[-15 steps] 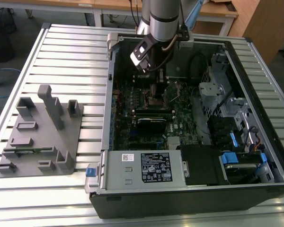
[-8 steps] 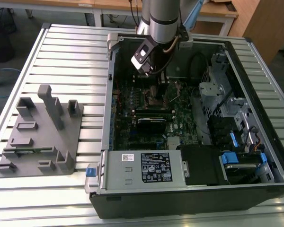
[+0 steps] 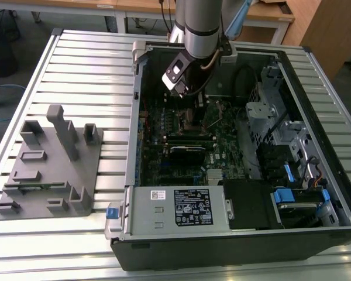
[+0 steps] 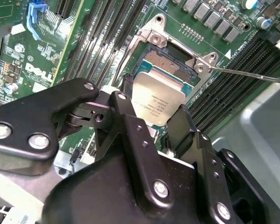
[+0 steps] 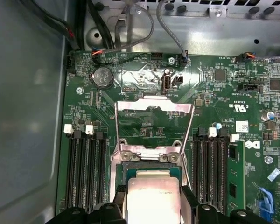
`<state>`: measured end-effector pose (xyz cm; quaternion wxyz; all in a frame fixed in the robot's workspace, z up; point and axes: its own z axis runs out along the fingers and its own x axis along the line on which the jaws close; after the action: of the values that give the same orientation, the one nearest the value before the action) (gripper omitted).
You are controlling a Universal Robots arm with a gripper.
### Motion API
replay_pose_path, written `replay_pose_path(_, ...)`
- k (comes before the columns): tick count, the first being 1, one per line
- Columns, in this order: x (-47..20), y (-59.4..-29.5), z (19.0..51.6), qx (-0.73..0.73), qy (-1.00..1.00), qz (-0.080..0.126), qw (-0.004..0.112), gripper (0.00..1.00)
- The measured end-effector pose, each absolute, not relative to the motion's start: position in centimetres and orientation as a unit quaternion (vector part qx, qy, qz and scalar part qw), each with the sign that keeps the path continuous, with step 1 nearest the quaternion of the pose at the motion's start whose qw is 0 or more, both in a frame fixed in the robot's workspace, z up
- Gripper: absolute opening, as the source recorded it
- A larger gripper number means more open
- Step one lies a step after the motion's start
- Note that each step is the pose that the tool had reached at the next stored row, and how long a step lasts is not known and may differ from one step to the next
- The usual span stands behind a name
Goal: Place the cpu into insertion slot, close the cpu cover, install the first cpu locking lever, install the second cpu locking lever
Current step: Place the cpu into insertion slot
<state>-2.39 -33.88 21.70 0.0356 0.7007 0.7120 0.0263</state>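
Note:
In both wrist views my gripper (image 4: 154, 109) (image 5: 151, 198) is shut on the cpu (image 4: 159, 99) (image 5: 151, 193), a pale silver square chip clamped between two black fingers (image 4: 126, 95). The chip hangs just over the insertion slot (image 4: 170, 61) (image 5: 151, 167), leaving part of the slot's brownish-gold contact field uncovered. The cpu cover (image 5: 154, 108), a silver frame with a square cut-out, stands flipped open behind the slot. Two thin wire levers (image 5: 115, 130) (image 4: 252, 74) are swung free. In the exterior view the gripper (image 3: 193, 114) reaches down into the open computer case.
Long black memory slots (image 5: 86, 172) flank the socket on both sides. A grey power supply box (image 3: 175, 208) sits at the case front, with drive cages (image 3: 281, 146) at the exterior view's right. A grey fixture tray (image 3: 47, 170) lies on the slatted table at the left.

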Motion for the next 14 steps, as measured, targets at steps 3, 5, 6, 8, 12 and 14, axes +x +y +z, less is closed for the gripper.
replay_pose_path(3,-2.4,-33.9,21.4,0.701,0.712,0.026,0.036,0.54)
replay_pose_path(5,-2.4,-33.9,21.1,0.701,0.712,0.026,0.036,0.54)
replay_pose_path(6,-2.4,-33.9,21.0,0.701,0.712,0.026,0.036,0.54)
replay_pose_path(8,-2.4,-33.9,20.8,0.701,0.712,0.026,0.036,0.54)
replay_pose_path(12,-2.5,-33.9,20.7,0.701,0.712,0.026,0.036,0.54)
replay_pose_path(14,-2.5,-33.9,20.5,0.701,0.712,0.026,0.036,0.54)
